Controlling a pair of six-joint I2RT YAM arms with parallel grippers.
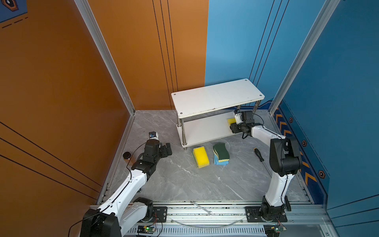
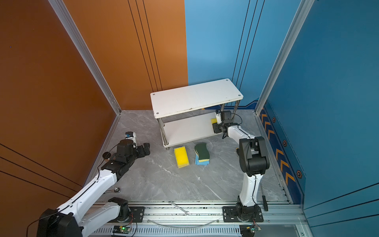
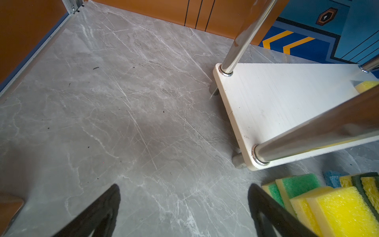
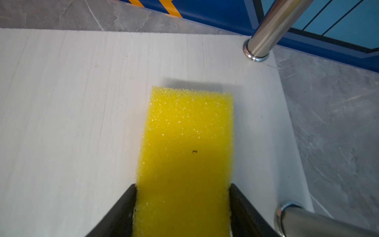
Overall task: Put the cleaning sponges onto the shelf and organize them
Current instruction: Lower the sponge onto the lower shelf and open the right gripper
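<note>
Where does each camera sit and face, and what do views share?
Top views: high in front, looking down on the shelf; left arm and right arm show.
Left wrist: on the left arm, facing table and shelf; left gripper shows.
Right wrist: on the right arm, facing the yellow sponge; right gripper flanks it.
Shared: all views show that sponge.

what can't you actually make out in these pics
Whether the right gripper is pressing the yellow sponge or just touching it: the right wrist view's edge cuts off the fingers.
Back of the shelf's lower board: the top board covers it in both top views.
Sponge count in the yellow-topped pile and green-topped pile: upper ones cover lower ones.
</note>
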